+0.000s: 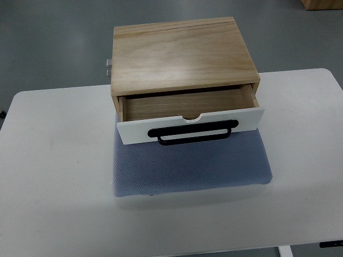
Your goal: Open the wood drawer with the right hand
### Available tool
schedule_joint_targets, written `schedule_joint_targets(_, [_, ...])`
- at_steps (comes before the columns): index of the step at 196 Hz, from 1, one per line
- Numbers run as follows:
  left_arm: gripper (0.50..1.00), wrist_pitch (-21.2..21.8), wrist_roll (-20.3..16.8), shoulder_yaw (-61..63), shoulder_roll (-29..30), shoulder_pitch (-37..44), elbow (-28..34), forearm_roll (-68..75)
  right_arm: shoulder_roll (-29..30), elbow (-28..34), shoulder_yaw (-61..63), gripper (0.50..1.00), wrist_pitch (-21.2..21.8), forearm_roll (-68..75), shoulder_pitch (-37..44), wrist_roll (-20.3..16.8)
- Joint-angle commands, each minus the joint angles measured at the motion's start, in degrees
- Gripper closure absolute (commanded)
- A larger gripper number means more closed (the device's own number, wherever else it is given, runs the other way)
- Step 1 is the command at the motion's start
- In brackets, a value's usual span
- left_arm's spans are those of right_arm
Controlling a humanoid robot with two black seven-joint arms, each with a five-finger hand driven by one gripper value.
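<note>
A steep overhead view of a white table (59,176) with 1 wooden drawer box (182,53) standing on it, toward the far side and roughly centred from left to right. The box is light, plain wood with a flat top. Its single drawer (190,112) is pulled part way out toward the camera, so a strip of the bare wooden inside shows between the box's front edge and the drawer's front panel. That front panel (134,131) is white, with a small half-round notch cut in the middle of its top edge. A black bar handle (194,132) runs across the lower part of the panel, mounted flat against it.

The box sits on the far part of a grey-blue textured mat (187,166), which spreads out on the table in front of the drawer, on the camera's side. A small metal fitting (107,67) pokes out from behind the left rear of the box.

Neither robot hand appears anywhere in this view, so no hand touches the handle or the drawer, and whether either hand is released, clenched or grasping cannot be told; with no hand visible, positions cannot be given relative to it. Grey floor (48,43) surrounds the table.
</note>
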Motion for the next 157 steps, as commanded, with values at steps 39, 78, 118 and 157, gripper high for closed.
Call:
schedule_joint_targets(39, [0.500,0.00,0.01,0.00,0.00,0.00,0.05,0.00,16.17,-20.52,19.24,0.556,0.01,8.62,-16.71,-3.99])
schedule_joint_targets(78, [0.500,0.00,0.01,0.00,0.00,0.00,0.05,0.00,23.99,-24.04,29.52,0.556,-7.74,8.79,-22.33,-6.98])
schedule_joint_targets(118, [0.500,0.00,0.01,0.00,0.00,0.00,0.05,0.00,27.59,-23.86,29.70,0.556,-9.15,8.70,-25.50,-7.25])
schedule_joint_targets(157, [0.500,0.00,0.01,0.00,0.00,0.00,-0.04,0.00,32.42,-23.42,30.05,0.556,-8.36,8.79,-28.13,-6.89])
